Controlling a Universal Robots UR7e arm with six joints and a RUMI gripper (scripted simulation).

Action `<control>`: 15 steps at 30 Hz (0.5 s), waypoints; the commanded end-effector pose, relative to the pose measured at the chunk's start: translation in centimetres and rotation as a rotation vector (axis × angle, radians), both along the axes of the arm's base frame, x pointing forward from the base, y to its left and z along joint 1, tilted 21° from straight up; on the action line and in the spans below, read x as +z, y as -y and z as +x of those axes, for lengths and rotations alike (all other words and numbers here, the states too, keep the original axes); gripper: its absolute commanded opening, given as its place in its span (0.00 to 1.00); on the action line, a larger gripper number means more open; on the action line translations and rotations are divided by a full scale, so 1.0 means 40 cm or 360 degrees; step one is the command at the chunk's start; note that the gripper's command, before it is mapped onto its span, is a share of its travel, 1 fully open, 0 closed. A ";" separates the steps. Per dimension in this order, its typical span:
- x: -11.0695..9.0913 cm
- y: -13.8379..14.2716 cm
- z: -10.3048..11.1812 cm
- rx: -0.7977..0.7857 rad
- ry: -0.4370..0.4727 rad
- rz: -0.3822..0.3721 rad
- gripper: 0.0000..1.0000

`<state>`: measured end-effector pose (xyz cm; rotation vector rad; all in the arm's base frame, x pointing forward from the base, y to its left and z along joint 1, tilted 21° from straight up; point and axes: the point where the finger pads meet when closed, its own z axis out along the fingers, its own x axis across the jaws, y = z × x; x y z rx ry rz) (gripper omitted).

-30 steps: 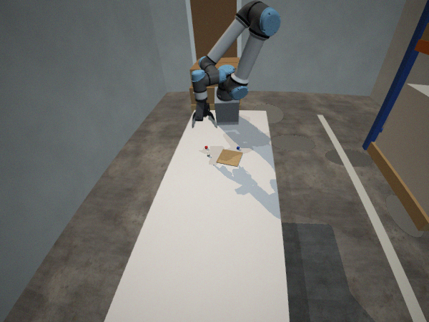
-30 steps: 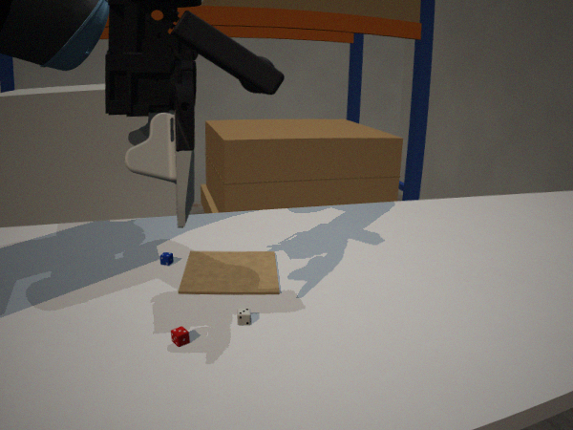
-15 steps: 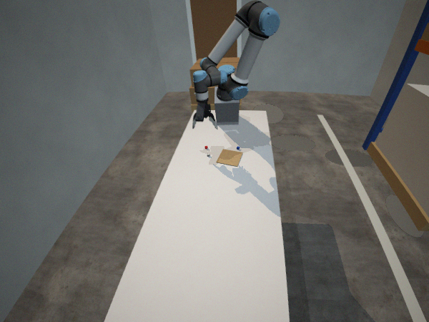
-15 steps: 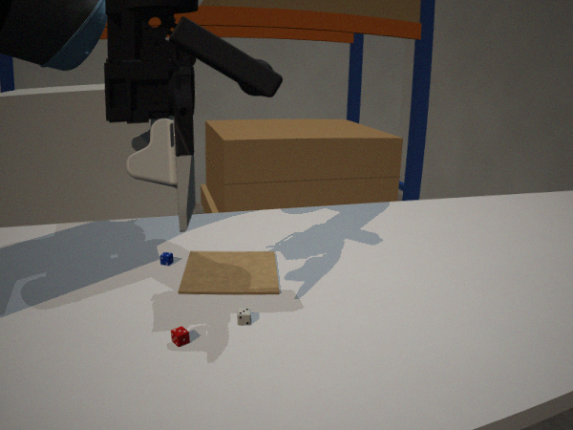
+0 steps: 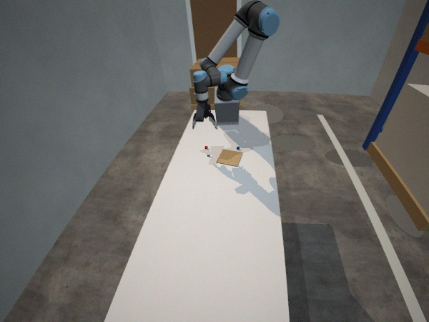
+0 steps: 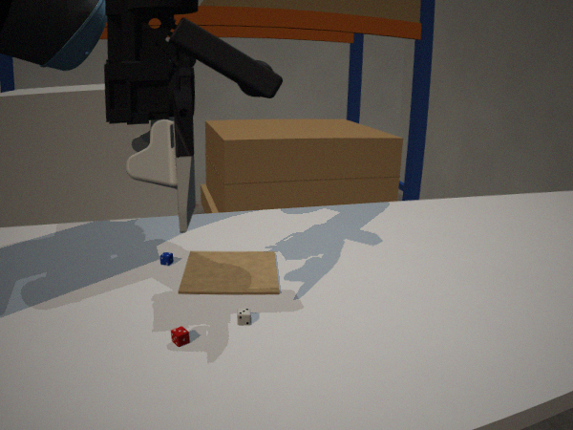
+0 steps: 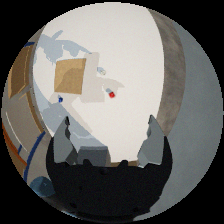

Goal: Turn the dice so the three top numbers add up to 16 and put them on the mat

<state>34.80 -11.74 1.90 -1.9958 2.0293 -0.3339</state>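
Jaws wide apart, the gripper (image 5: 204, 127) (image 7: 108, 116) hangs near the counter's (image 5: 211, 229) (image 6: 430, 306) (image 7: 135, 55) base-end edge — likely starting its approach — while three dice lie off the mat (image 5: 229, 157) (image 6: 230, 272) (image 7: 70, 76), needing a careful descent.

The tool (image 5: 204, 127) (image 6: 183, 229) (image 7: 108, 116) sits slightly lower than a second ago. In the exterior view its black body and visible fingertip (image 6: 183, 225) have both slipped a little toward six o'clock, nearer the bench (image 6: 382, 311) (image 5: 214, 232) (image 7: 135, 65). Most of that drop came in the first half-second; since then the shift is barely visible. The pale flared piece (image 6: 155, 160) beside that fingertip has sunk toward six o'clock with it.
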 end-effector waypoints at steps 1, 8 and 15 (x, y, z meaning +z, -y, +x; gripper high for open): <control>-0.004 0.000 0.002 0.0000 0.0001 -0.0001 1.00; -0.013 0.000 0.006 0.0000 0.0000 -0.0002 1.00; -0.034 0.000 0.014 0.0000 0.0000 -0.0002 1.00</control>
